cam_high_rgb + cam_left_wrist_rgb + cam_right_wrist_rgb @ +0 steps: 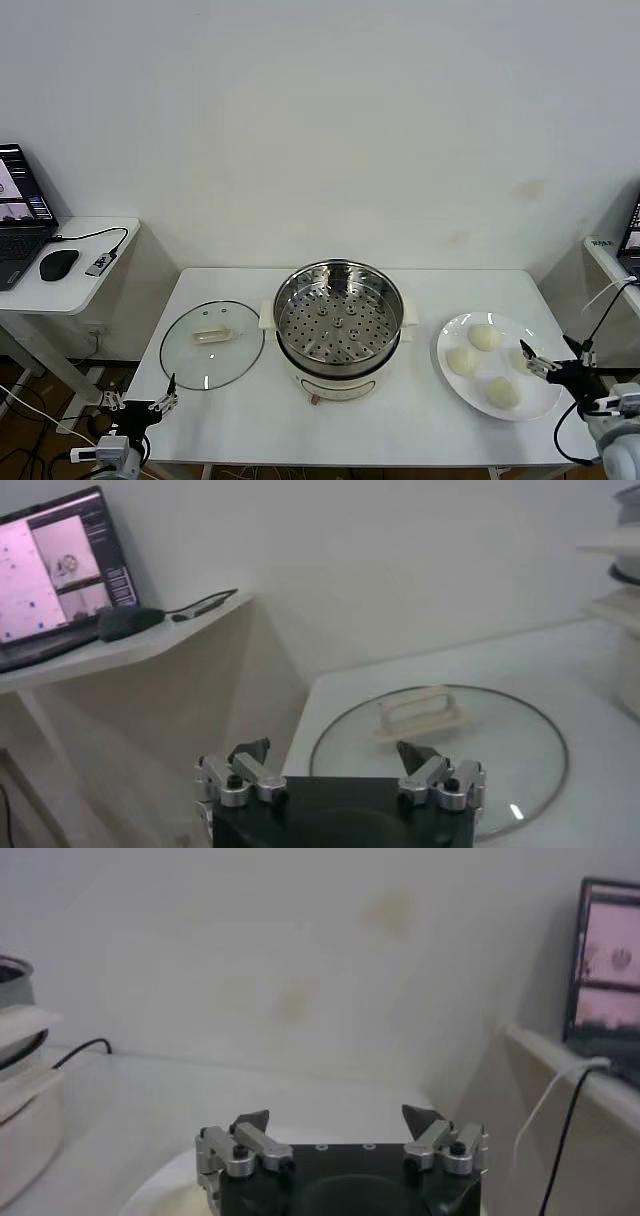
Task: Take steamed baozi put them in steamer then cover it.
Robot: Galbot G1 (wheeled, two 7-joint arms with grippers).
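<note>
- The left gripper [140,405] hangs at the table's near edge, about seven o'clock from the steamer, jaws spread wide and holding nothing; it sits just short of the cover [212,344]; if it swings inward carelessly it could clip the glass rim and slide the cover toward the edge.
- The right gripper [548,362] hovers at the four o'clock side, jaws wide apart and empty, just over the outer rim of the plate [445,342]; a descent too near that rim could tip or shove the plate.
- The buns [484,337] lie on the plate, three plainly seen and a fourth partly hidden behind the right gripper; none is in the pot yet; they look soft, so a hard squeeze would likely dent them, and a shallow pinch could let one roll off, since they sit close together.
- The cover lies flat at nine o'clock from the steamer, handle [211,336] up; the handle is a raised loop, but I judge a grip there may slip, and glass dropped on steel could crack.
- The steamer [338,312] stands at the table's centre, its holed tray bare; its wall stands high, so a low carry could knock a bun against the rim.
- Farthest off at ten o'clock, a side table [100,285] carries a laptop [20,215] and mouse [58,264], well clear.
</note>
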